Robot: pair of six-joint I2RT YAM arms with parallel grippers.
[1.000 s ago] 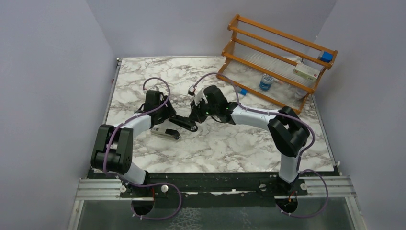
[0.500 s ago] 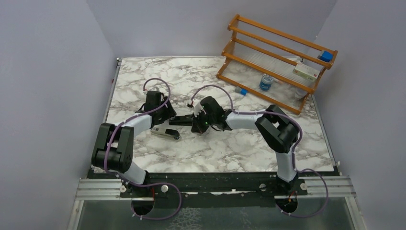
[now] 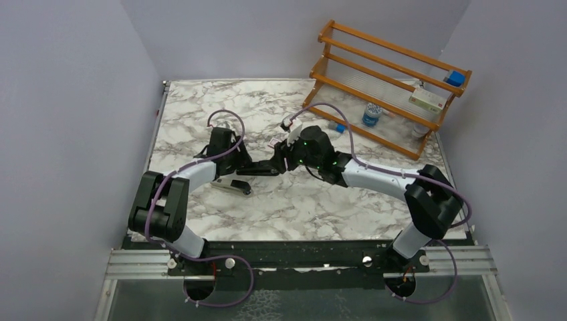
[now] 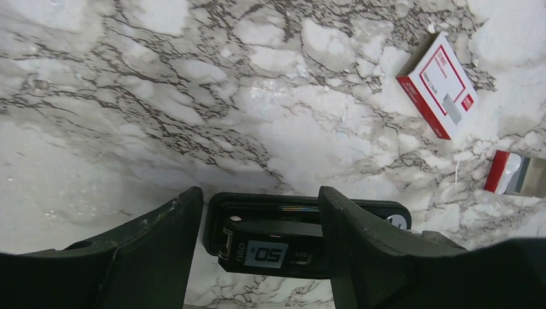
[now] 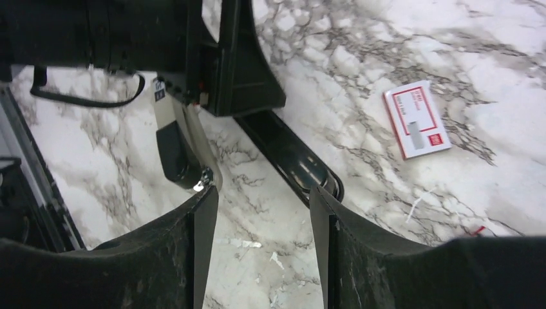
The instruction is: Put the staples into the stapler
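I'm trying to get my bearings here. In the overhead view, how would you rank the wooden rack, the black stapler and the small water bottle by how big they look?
1. Wooden rack, largest by far.
2. Stapler, partly hidden by the arms.
3. Water bottle, smallest.

Middle: the stapler [image 3: 249, 172] and both arms crowd together, little room between.
Back right: wooden rack [image 3: 388, 85] blocks the corner.
Front: bare marble table [image 3: 314, 214], easy passage.

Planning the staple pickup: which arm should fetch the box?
Probably right. Its open jaws hold nothing and the staple box lies just ahead, while the left gripper straddles the stapler.
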